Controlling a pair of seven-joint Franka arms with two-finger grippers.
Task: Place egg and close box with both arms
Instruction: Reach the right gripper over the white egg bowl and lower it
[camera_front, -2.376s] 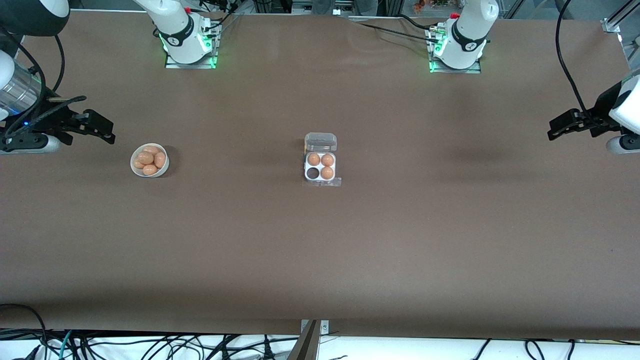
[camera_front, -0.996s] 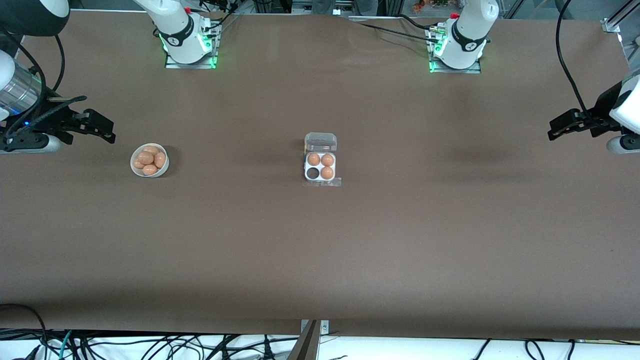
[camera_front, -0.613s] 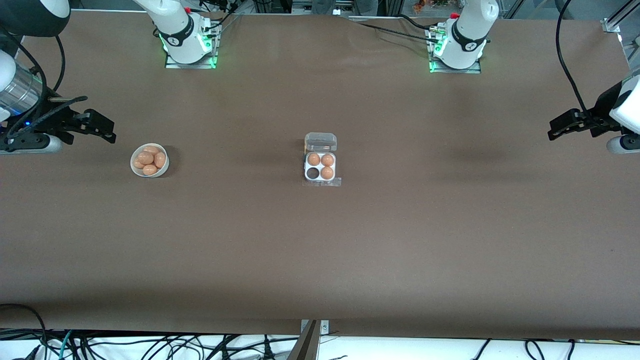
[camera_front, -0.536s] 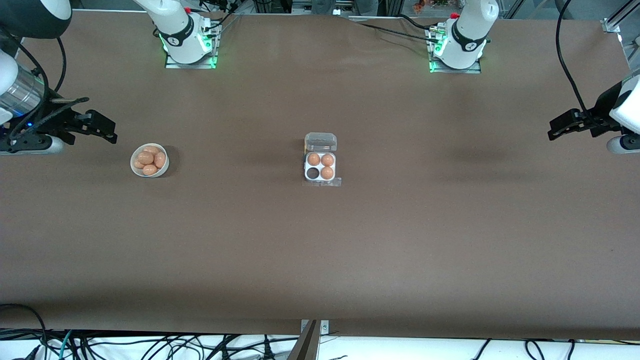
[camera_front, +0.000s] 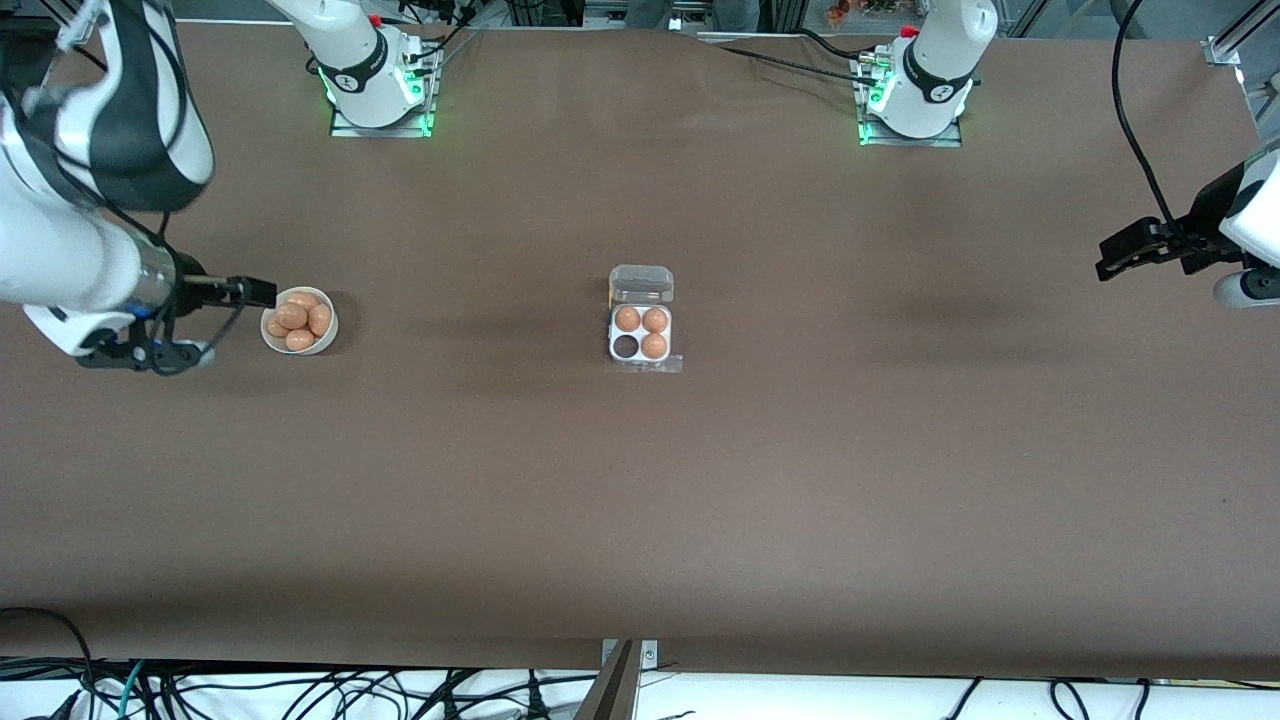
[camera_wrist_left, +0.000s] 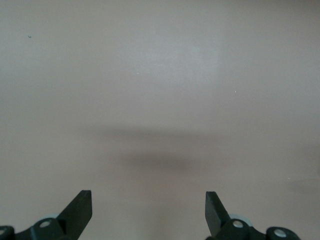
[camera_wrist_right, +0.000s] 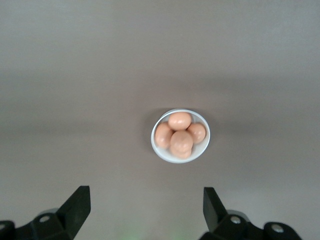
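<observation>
Out on the brown table (camera_front: 800, 480) sits a white bowl (camera_front: 299, 320) toward the right arm's end, heaped with brown eggs (camera_front: 292, 316) (five of them, as the right wrist view shows). Well apart from it, mid-table, is the box (camera_front: 641, 332): its clear lid (camera_front: 641, 284) is swung open on the side farther from the front camera, three cells hold an egg, and the cell nearest the front camera toward the right arm's end is dark and empty. Nothing lies between bowl and box, just bare tabletop.

The right arm (camera_front: 90, 180) bends down from the table's end, its right gripper (camera_front: 255, 292) hanging high above the table, fingers (camera_wrist_right: 75, 205) spread wide with the bowl framed between them. The left arm (camera_front: 1250, 215) waits at its own end of the table, the left gripper (camera_front: 1110, 258) hovering over bare table, fingers (camera_wrist_left: 80, 207) likewise spread and holding nothing.
</observation>
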